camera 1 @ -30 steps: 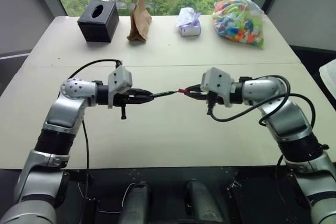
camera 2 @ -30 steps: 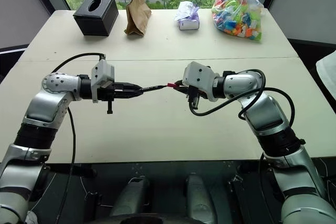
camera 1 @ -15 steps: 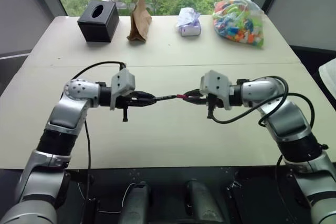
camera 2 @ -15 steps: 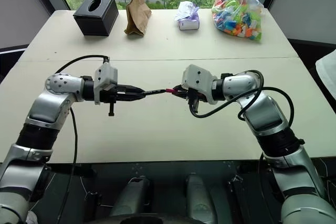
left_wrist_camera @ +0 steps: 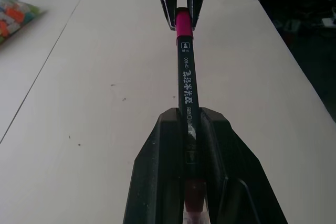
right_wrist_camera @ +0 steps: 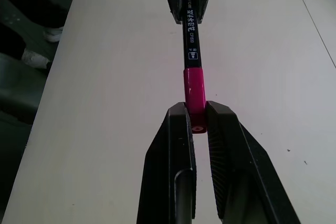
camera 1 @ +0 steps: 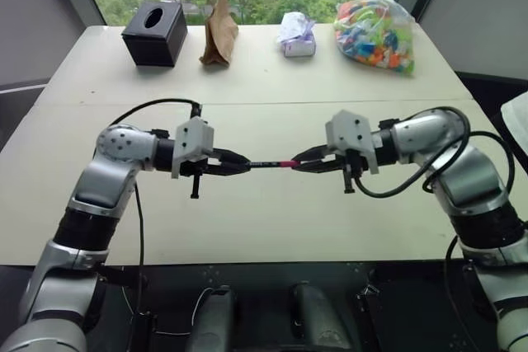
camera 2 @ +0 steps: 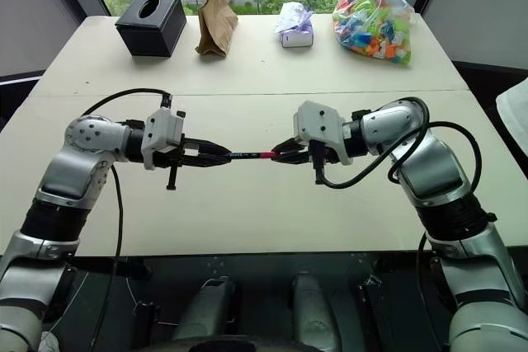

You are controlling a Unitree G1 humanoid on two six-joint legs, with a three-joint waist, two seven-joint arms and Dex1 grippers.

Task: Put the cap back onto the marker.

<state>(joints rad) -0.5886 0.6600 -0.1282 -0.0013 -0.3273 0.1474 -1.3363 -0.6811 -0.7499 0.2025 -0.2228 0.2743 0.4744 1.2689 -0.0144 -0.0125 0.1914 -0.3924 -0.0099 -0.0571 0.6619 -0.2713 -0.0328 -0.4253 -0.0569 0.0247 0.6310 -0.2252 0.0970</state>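
Step in hand: capping. You have the cap (right_wrist_camera: 195,90) already seated on the marker (left_wrist_camera: 185,85), the two forming one straight line held in the air above the near half of the desk (camera 1: 264,228), roughly midway between its left and right edges. From the wrist views the cap meets the barrel with no gap showing; whether it has clicked fully home you cannot tell.

Left gripper (camera 1: 242,166): fingers pressed together on the marker's barrel, near its back end.
Right gripper (camera 2: 280,155): fingers pinching the cap's closed end.

Next move, as a judgement: a short push of the two grippers toward each other along the marker's own line would confirm seating; keep both wrists aligned, since a sideways push could bend or slip the thin barrel. Then let one grip go.

Materials and shapes:
- Marker: slim dark cylinder, smooth, hard plastic, pale printed lettering along its side.
- Cap: short pinkish-red tube, glossy, same width as the barrel.
- Fingers (right_wrist_camera: 170,171): black, wedge-shaped, the inner face ribbed.
- Desk: pale, matte, flat, with a seam running across.
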